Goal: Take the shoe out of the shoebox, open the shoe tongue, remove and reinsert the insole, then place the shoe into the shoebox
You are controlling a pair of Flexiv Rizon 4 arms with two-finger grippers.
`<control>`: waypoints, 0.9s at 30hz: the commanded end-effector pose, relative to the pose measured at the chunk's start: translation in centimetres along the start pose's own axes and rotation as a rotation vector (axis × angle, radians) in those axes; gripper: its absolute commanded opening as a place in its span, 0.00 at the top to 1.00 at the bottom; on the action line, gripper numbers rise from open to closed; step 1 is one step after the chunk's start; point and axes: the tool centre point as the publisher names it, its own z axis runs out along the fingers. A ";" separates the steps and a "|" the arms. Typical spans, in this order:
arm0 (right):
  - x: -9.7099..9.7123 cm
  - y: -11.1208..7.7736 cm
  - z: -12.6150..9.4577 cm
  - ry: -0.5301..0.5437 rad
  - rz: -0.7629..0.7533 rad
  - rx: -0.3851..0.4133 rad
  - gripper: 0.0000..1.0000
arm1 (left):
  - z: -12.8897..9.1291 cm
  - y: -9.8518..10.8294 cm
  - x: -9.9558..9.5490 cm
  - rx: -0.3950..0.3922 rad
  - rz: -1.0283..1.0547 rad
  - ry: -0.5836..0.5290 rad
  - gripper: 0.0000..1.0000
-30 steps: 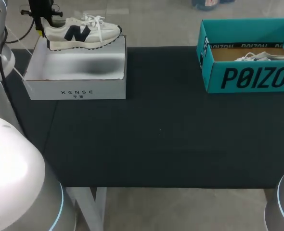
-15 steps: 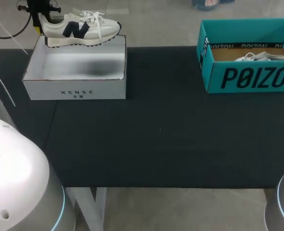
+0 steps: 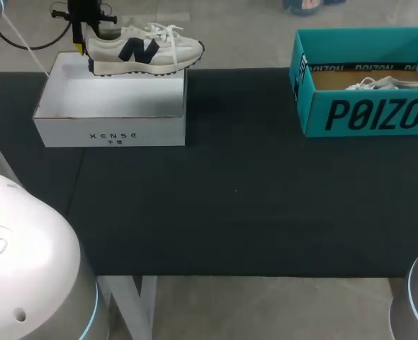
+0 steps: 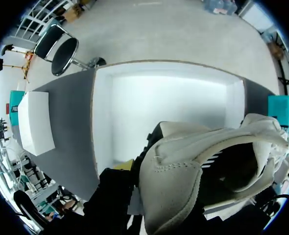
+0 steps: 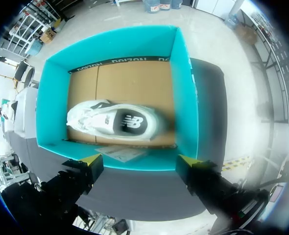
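- Gripping the heel of a white sneaker [image 3: 142, 51] with a dark side logo, the left gripper [image 3: 80, 44] is clamped on the shoe at the far-left corner of the table.
- The sneaker sits level over the far rim of the open white shoebox [image 3: 110, 133], laces up. Its toe juts past the box's right wall.
- From the left wrist view, the shoe's collar and heel fill the space at the fingers, with the box's bare white floor under and ahead of them.
- Whether the sole touches the rim cannot be told.
- The right gripper [image 5: 139, 164] hangs above the near wall of the teal shoebox [image 3: 365, 113] with its 2 yellow tips spread wide and nothing between them.
- A 2nd white sneaker [image 5: 117, 121] lies inside the teal box on its cardboard floor.
- The 2 boxes stand well apart at opposite far corners.
- The black table [image 3: 237, 205] stretches wide between them and toward the near edge.
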 end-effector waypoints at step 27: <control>0.0 0.1 0.0 0.000 0.000 0.000 0.00 | 0.4 19.5 14.0 0.245 0.000 -0.043 1.00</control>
